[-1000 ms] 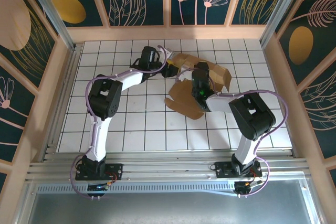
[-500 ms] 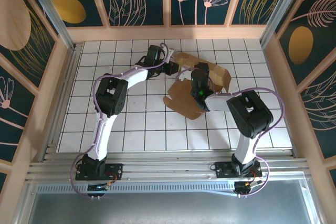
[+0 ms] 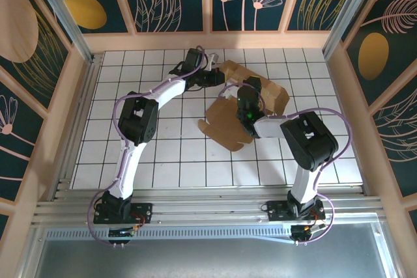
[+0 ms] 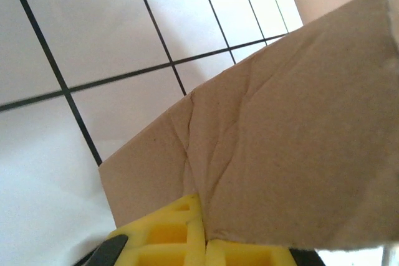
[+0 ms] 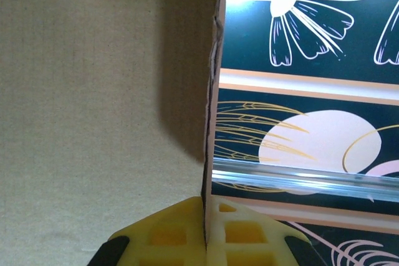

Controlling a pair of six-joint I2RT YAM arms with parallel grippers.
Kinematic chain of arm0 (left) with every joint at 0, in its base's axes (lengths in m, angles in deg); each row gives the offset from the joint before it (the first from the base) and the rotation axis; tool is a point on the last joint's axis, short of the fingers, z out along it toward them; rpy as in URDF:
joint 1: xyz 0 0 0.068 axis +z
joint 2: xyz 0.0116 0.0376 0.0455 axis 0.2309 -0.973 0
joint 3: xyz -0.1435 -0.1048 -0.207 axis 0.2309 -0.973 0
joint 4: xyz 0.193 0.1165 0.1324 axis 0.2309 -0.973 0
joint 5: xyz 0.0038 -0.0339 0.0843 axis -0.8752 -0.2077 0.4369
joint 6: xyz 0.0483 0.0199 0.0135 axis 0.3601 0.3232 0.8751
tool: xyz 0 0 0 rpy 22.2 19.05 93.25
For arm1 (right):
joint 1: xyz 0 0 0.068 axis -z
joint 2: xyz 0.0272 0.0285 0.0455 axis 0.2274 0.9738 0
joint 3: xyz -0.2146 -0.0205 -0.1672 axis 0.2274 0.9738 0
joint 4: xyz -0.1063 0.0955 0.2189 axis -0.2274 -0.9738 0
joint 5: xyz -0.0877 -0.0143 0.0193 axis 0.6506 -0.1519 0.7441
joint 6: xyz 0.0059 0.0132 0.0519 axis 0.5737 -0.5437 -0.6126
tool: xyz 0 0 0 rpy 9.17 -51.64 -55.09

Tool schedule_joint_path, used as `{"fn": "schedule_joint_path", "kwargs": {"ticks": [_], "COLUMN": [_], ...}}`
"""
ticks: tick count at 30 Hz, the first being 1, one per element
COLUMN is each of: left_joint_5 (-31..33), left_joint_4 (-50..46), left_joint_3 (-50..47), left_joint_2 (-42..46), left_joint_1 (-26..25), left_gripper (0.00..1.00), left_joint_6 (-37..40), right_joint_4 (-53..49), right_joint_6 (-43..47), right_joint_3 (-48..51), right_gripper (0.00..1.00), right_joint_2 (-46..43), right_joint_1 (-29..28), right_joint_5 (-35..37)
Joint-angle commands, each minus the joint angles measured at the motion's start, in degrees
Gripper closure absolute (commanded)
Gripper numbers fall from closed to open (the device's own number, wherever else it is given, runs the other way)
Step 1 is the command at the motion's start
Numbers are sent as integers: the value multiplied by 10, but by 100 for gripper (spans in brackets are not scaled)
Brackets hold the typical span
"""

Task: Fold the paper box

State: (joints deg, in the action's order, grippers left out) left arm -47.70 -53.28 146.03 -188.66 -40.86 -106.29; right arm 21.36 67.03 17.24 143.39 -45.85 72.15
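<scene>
A: Where is the paper box [image 3: 225,127] found?

B: It is seen as an unfolded brown sheet over the far half of the tiled table [image 3: 130,154], just right of centre. It is partly raised, and 1 rounded flap is spread towards the near side.

A: How are the 2 end effectors set?

B: The left end effector [image 3: 215,77] is closed on the far-left panel, and cardboard is pinched between its yellow pads [image 4: 162,238]. The right end effector [image 3: 251,90] is clamped on an upright wall, which is seen edge-on between its pads [image 5: 168,235].

A: How is the sheet expected to handle?

B: It is judged light and thin, fairly stiff across a panel, and easily bent at scored lines. Wrinkles are visible near the left grip, so it is easily marked. Hold is best taken at a panel edge beside a crease, with twisting avoided.
</scene>
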Motion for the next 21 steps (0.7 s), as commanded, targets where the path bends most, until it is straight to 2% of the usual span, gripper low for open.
{"fn": "schedule_joint_path", "kwargs": {"ticks": [1, 6, 12, 17, 21], "left_joint_5": [-69, -68, -69, -70, -63], "left_joint_4": [0, -49, -17, -7, 6], "left_joint_3": [38, 9, -84, -125, -162], "left_joint_2": [-16, -11, 33, 58, 84], "left_joint_1": [-19, -21, -22, -22, -28], "left_gripper": [99, 100, 99, 97, 96], "left_joint_6": [-64, -74, -96, -96, -93], "right_joint_4": [-9, -10, 1, 82, 66], "right_joint_6": [-9, -9, -11, 15, -15], "right_joint_3": [-2, 1, 2, 23, 34], "right_gripper": [100, 100, 100, 100, 100], "right_joint_2": [20, 18, 26, 45, 36], "right_joint_1": [-11, -12, -13, -14, -18], "right_joint_5": [-20, -19, -11, 12, 17]}}
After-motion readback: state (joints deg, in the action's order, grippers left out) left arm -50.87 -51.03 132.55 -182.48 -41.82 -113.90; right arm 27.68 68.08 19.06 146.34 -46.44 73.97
